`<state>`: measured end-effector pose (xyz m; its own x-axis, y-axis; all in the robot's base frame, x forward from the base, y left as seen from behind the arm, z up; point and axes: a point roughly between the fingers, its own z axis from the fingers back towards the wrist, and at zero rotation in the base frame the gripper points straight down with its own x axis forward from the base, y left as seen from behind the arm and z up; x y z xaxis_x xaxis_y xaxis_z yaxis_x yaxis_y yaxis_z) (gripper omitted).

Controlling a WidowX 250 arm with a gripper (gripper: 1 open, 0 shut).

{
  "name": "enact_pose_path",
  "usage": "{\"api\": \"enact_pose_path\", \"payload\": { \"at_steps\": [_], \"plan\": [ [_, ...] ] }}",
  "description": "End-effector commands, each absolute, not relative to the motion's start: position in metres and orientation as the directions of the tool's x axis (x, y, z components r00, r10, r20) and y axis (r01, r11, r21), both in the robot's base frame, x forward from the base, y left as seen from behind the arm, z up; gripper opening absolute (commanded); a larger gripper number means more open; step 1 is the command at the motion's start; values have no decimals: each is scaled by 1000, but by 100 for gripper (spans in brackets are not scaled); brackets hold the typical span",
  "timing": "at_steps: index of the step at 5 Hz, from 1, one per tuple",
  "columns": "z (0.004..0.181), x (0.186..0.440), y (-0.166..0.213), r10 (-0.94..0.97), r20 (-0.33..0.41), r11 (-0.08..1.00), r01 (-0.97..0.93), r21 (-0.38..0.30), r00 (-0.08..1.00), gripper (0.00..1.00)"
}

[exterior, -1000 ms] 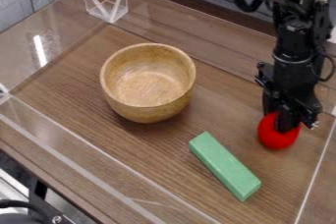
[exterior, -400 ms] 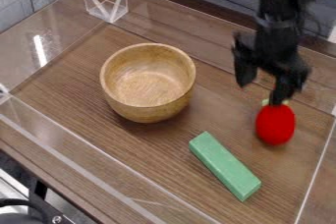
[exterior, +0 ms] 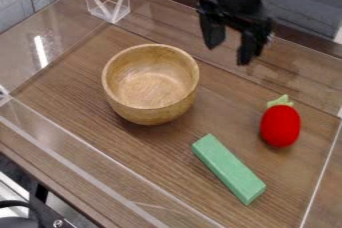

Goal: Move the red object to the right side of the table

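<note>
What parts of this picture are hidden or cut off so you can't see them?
One camera view only.
- Arm above the gripper: cut off by the top edge.
- Table: its near-left corner and right side run past the picture edges.
- Far side of the strawberry: hidden by its own body.
- Outside of the bowl at the back: hidden by its rim.
- Underside of the green block: hidden against the table.
</note>
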<state>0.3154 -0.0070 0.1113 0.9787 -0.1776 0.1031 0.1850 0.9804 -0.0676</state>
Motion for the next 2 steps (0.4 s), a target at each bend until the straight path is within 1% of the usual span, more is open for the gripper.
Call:
{"api": "enact_pose_path", "payload": {
  "at_steps": [1, 2],
  "plan": [
    [136, 323, -4, -170, 190, 982, 182, -46, 967, 100],
    [133, 324, -7, -146, 185, 987, 156, -45, 972, 100]
  ]
}}
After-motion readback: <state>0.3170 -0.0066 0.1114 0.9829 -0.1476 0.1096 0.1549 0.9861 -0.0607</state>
